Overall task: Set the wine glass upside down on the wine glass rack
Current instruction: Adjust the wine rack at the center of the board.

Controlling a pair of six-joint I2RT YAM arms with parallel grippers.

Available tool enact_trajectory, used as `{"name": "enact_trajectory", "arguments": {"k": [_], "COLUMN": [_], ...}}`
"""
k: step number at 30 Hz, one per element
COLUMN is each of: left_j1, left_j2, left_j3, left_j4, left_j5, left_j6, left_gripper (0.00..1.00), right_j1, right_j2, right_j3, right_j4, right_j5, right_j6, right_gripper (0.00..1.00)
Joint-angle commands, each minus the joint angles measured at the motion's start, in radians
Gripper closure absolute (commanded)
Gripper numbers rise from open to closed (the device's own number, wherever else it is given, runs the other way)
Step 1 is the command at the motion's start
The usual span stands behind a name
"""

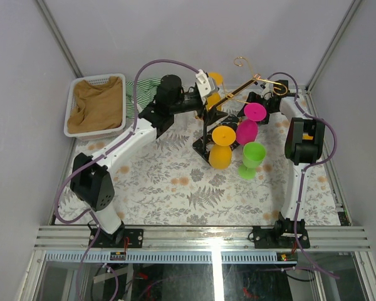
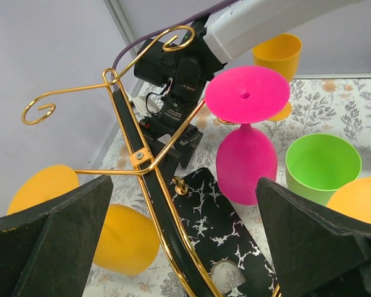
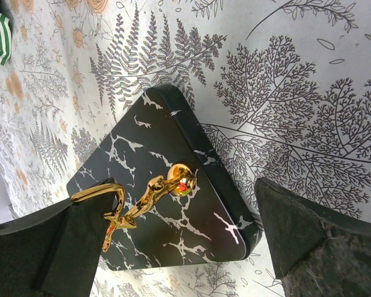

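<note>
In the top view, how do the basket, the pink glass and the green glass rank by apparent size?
1. Basket, clearly largest.
2. Pink glass and green glass look about alike; the pink one may be nearer the camera, so I do not rank them.

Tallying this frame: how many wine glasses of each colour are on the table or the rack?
Yellow wine glasses: 3
Pink wine glass: 1
Green wine glass: 1
Total: 5
</note>
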Motion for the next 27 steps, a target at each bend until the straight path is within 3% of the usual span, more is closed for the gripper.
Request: {"name": "enact_trajectory", "arguments": {"k": [1, 18, 27], "left_j1": [-0.012, -0.029, -0.029], "left_j2": [0.01, 0.041, 0.036], "left_j3": [-0.004, -0.035, -0.056], "left_j4": [0.012, -0.032, -0.042], "left_j5": [-0.057, -0.151, -0.164], "left_j6": [0.054, 0.115, 0.118], "left_gripper": [0.0, 0.0, 0.0], "right_j1": [-0.045, -0.065, -0.142], "right_j2": [0.024, 0.014, 0.001], "right_j3": [0.005, 0.029, 0.019], "right_j4": [-0.041, -0.073, -0.073], "right_j5": [0.269, 0.286, 0.296], "right_j6": [-0.062, -0.073, -0.048], "right_gripper": [0.01, 0.01, 0.01]}}
